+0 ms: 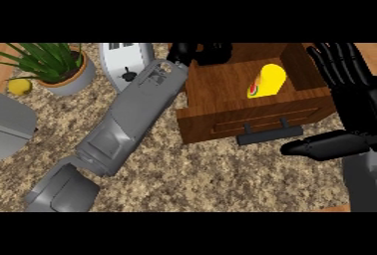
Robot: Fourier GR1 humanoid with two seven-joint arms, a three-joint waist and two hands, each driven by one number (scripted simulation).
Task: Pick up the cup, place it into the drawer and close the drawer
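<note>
Cup (269, 79) sits in open drawer (250, 122); right robot hand (357, 112) spread wide, left robot hand's (193, 52) state unclear.

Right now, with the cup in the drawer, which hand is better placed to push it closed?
Probably the right hand: it is open beside the drawer front, its thumb near the handle. The left hand is at the drawer's far edge.

Speckled counter (221, 174) w/ drawer (247, 119), potted plant (55, 64), toaster (125, 56), lemon (20, 85).
</note>
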